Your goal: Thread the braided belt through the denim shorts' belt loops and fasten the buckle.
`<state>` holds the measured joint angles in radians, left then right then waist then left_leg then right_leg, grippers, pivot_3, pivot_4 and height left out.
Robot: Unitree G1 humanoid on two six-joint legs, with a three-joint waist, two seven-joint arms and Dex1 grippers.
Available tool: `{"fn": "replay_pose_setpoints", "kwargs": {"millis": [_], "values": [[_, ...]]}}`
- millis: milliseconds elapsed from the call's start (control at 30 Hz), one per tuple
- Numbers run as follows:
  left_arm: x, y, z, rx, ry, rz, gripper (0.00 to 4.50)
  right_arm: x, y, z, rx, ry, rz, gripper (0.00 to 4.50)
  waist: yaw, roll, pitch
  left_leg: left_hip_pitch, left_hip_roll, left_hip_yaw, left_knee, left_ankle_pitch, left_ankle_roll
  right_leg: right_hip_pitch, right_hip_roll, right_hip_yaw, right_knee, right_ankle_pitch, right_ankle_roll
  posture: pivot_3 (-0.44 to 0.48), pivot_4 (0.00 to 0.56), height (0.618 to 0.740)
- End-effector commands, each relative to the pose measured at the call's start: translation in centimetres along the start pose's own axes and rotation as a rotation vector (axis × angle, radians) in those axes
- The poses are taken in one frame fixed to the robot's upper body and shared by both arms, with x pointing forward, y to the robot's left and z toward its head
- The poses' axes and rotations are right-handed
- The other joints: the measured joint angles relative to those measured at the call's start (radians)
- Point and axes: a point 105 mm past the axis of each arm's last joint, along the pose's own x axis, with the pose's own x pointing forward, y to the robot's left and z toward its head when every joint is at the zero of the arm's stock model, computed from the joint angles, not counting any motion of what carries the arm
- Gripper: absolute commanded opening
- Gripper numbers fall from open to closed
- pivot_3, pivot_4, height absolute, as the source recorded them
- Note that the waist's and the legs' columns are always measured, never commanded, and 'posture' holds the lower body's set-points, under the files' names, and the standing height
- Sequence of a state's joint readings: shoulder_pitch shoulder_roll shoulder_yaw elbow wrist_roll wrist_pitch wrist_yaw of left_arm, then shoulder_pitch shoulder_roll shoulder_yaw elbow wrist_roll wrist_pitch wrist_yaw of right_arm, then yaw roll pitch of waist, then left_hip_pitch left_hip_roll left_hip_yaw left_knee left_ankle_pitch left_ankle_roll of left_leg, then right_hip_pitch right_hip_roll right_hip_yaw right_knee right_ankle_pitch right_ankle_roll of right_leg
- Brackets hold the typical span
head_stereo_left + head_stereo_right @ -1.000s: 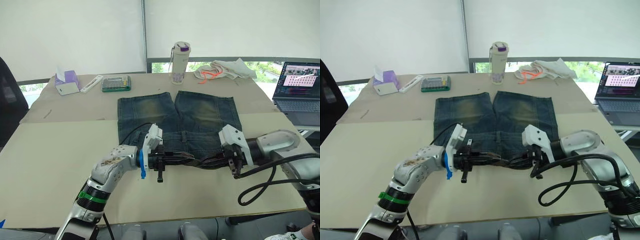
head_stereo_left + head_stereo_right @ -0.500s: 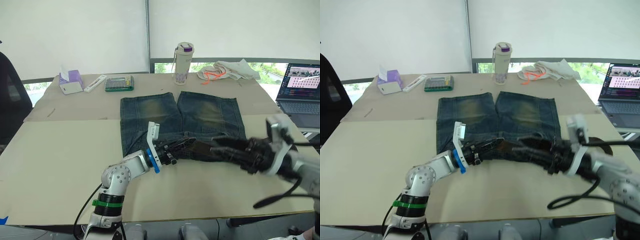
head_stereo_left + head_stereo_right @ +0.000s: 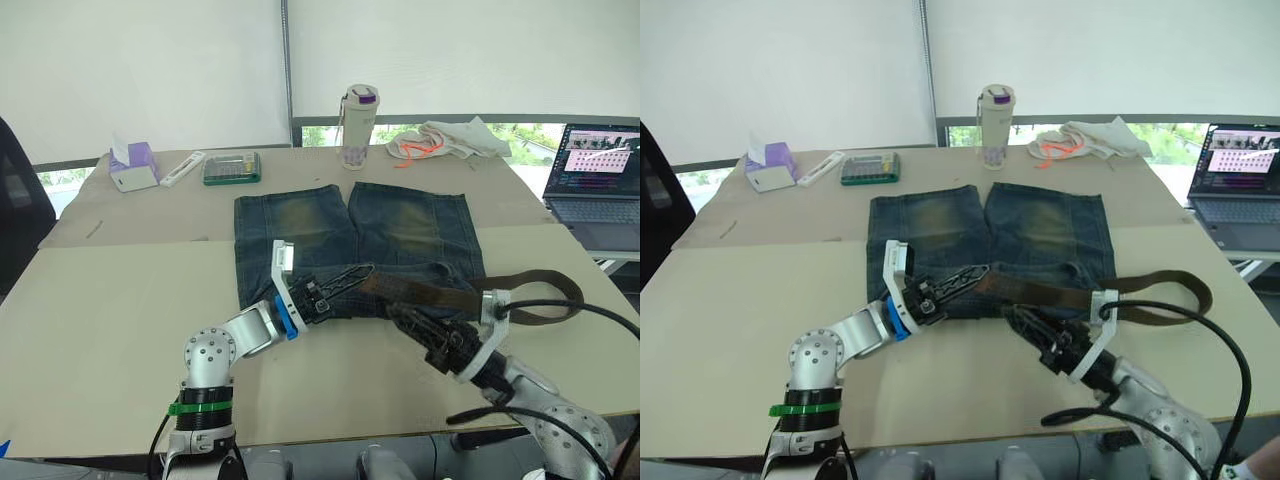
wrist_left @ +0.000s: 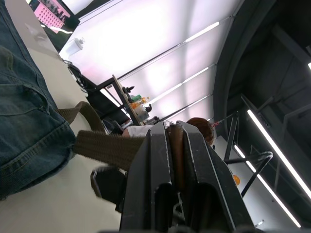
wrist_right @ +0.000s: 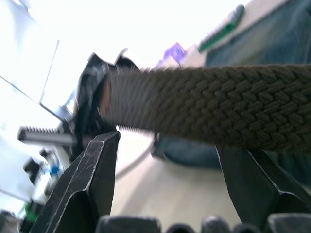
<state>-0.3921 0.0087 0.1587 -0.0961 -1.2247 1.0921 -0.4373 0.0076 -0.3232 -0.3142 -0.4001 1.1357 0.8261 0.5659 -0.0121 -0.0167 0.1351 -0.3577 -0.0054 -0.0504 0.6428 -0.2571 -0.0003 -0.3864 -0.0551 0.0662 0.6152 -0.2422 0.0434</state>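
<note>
The denim shorts (image 3: 400, 220) lie flat mid-table, waistband toward me. My left gripper (image 3: 362, 270) hovers over the waistband, shut on one end of the braided belt (image 3: 430, 293); the left wrist view has the brown strap (image 4: 107, 148) pinched between the fingers (image 4: 160, 160). From there the belt runs right across the waistband and curls into a loop (image 3: 545, 300) on the table beyond the shorts. My right gripper (image 3: 398, 314) sits just below the strap, open, with the braid (image 5: 218, 111) crossing between its spread fingers (image 5: 92, 184). The buckle and the belt loops are hidden.
At the table's back stand a bottle (image 3: 360, 112), a green box (image 3: 232, 166), a tissue box (image 3: 135, 165), a white stick-shaped object (image 3: 183, 167) and a crumpled white cloth (image 3: 445, 138). A laptop (image 3: 600, 175) sits at the far right. Black cables (image 3: 560, 310) trail from my right arm.
The belt, bunched between both grippers a second ago, now stretches to the right and ends in a loop. My right gripper has opened and stands under the strap.
</note>
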Motion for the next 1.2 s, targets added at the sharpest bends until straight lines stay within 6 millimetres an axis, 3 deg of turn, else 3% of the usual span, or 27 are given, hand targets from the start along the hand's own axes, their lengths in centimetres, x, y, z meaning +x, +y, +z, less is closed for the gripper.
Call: {"fn": "replay_pose_setpoints", "kwargs": {"millis": [33,100,433,800,867,1133,1167,1200], "values": [[0.3,-0.6,0.3,-0.009,-0.007,-0.034,0.00,-0.2,1.4,2.4,-0.036,-0.083,0.069,3.44,0.001,0.000,0.000,0.000,0.000,0.000,0.000,0.000,0.000,0.000,0.000,0.000,0.000,0.000,0.000,0.000,0.150,0.740],[0.3,-0.5,0.2,-0.006,0.000,-0.030,0.00,-0.3,1.8,2.5,-0.036,-0.068,0.088,3.21,-0.001,0.000,0.000,0.000,0.000,0.000,0.000,0.000,0.000,0.000,0.000,0.000,-0.001,0.000,0.000,0.000,0.150,0.740],[0.3,0.1,0.3,-0.010,-0.032,-0.008,0.00,-0.8,2.0,2.3,-0.050,-0.021,0.104,0.03,-0.002,0.000,0.000,0.000,0.000,0.001,0.000,0.000,0.000,0.000,0.000,0.000,-0.001,0.000,0.000,0.000,0.150,0.740],[0.3,0.4,0.4,-0.010,-0.040,0.004,0.00,-0.6,1.3,1.7,-0.041,-0.014,0.053,0.03,-0.001,0.000,0.000,-0.001,0.000,0.001,0.000,0.000,0.000,0.000,0.000,0.000,-0.002,-0.001,0.002,0.000,0.150,0.740],[0.3,0.4,0.4,-0.011,-0.040,0.005,0.00,-0.4,1.7,1.2,-0.005,-0.006,0.084,0.93,-0.001,0.000,0.000,-0.001,0.000,0.001,0.000,0.000,0.000,0.000,0.000,0.000,-0.002,-0.002,0.004,0.000,0.150,0.740],[0.8,0.2,0.4,-0.015,-0.048,-0.002,0.00,1.7,2.3,-0.2,0.027,-0.072,0.085,3.67,-0.001,0.000,0.000,-0.001,0.000,0.000,-0.001,0.000,0.000,0.000,0.000,0.000,-0.002,-0.003,0.005,0.000,0.150,0.740],[0.9,0.1,0.4,-0.016,-0.048,-0.002,0.00,1.9,2.2,-0.1,0.029,-0.089,0.080,3.96,-0.001,0.000,0.000,-0.001,0.000,0.000,-0.001,0.000,0.000,0.000,0.000,0.000,-0.002,-0.003,0.005,0.000,0.150,0.740],[0.9,0.1,0.4,-0.016,-0.047,-0.002,0.00,2.0,2.1,0.1,0.033,-0.113,0.073,3.96,-0.002,0.000,0.000,-0.001,0.000,0.000,-0.001,0.000,0.000,0.000,0.000,0.000,-0.002,-0.003,0.005,0.000,0.150,0.740]]}}
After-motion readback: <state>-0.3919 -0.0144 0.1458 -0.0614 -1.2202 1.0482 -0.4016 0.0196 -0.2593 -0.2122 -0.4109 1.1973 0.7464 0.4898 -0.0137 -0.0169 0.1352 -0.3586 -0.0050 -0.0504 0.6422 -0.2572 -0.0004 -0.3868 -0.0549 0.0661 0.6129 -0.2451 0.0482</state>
